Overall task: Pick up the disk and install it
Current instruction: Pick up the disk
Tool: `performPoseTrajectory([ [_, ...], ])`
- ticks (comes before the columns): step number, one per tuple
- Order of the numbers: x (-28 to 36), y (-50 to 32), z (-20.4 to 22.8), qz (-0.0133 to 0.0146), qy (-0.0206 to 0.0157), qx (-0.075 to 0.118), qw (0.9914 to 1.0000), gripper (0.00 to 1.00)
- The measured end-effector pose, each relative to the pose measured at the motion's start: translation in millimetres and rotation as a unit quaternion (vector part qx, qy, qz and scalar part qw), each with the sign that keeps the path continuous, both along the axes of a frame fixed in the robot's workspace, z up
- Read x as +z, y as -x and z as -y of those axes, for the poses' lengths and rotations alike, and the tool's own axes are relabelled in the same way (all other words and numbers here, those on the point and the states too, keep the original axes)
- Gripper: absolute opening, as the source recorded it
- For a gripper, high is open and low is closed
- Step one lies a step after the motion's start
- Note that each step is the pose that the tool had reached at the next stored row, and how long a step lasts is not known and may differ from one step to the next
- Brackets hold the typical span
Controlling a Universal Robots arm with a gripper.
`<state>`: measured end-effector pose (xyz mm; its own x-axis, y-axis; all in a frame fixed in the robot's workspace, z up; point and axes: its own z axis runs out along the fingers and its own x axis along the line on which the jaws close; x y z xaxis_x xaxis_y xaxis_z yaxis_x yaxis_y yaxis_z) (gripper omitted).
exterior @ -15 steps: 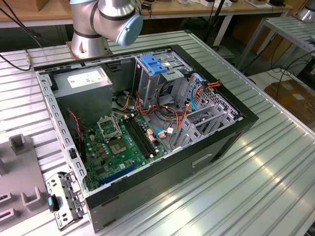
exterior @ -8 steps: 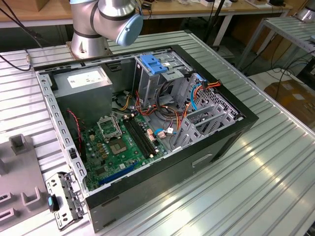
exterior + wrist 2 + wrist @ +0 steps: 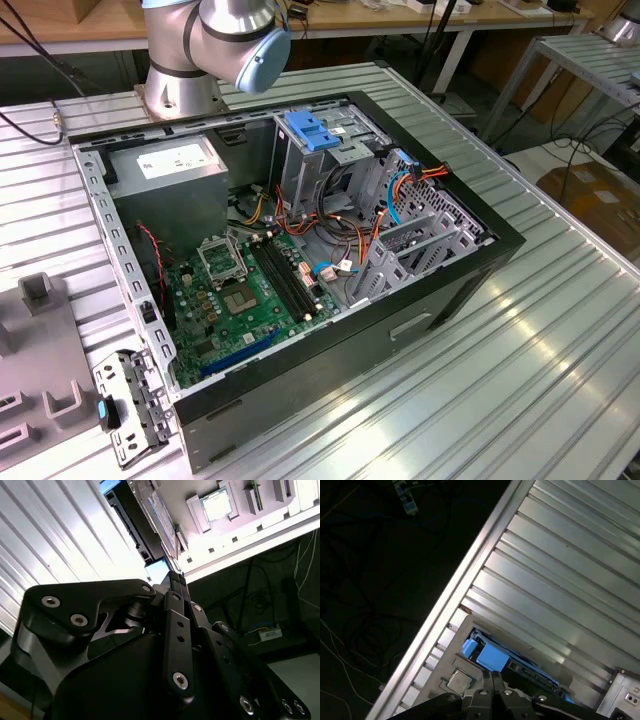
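Pincer (image 3: 493, 676) clenched, empty, fingertips together, high over disk (image 3: 490, 656). Disk rests at edge of grey holder (image 3: 451, 652) on ribbed worktop (image 3: 560, 580), near processor chip (image 3: 458, 680).

One disk (image 3: 490, 656), one computer case (image 3: 420, 320), one arm (image 3: 215, 45)

This is a robotics lab or workshop. A robot arm (image 3: 215, 40) stands on a ribbed aluminium desk (image 3: 520, 380) beside an open computer case (image 3: 350, 350), its motherboard (image 3: 250, 300) and wiring bared. A moulded grey fixture (image 3: 40, 340) lies on the same desk, and the first wrist view shows a processor chip (image 3: 459, 680) seated in such a fixture. Behind stand a wooden workbench (image 3: 400, 18) and a second aluminium desk (image 3: 590, 60). Loose cables (image 3: 590, 135) and a cardboard box (image 3: 595, 195) lie on the floor.
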<state>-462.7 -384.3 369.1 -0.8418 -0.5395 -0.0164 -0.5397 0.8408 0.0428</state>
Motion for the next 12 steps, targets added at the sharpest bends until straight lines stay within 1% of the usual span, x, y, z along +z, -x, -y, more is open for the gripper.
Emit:
performPoseTrajectory([
  [1,-0.1,0.0,0.0,0.0000,0.0000,0.019,0.99981,0.11],
  [2,-0.1,0.0,0.0,0.0000,0.0000,0.034,0.99943,0.11],
  [3,-0.2,0.0,0.0,0.0000,0.0000,0.050,0.99877,0.11],
  [4,-0.3,0.0,0.0,0.0000,0.0000,0.069,0.99761,0.11],
  [6,-0.4,0.0,0.0,0.0000,0.0000,0.091,0.99584,0.11],
  [7,-0.4,0.0,0.0,0.0000,0.0000,0.109,0.99401,0.11],
  [8,-0.5,0.0,0.0,0.0000,0.0000,0.128,0.99178,0.11],
  [10,-0.5,0.0,0.0,0.0000,0.0000,0.148,0.98904,0.11],
  [11,-0.5,0.0,0.0,0.0000,0.0000,0.159,0.98724,0.11],
  [12,-0.5,0.0,0.0,0.0000,0.0000,0.168,0.98581,0.11],
])
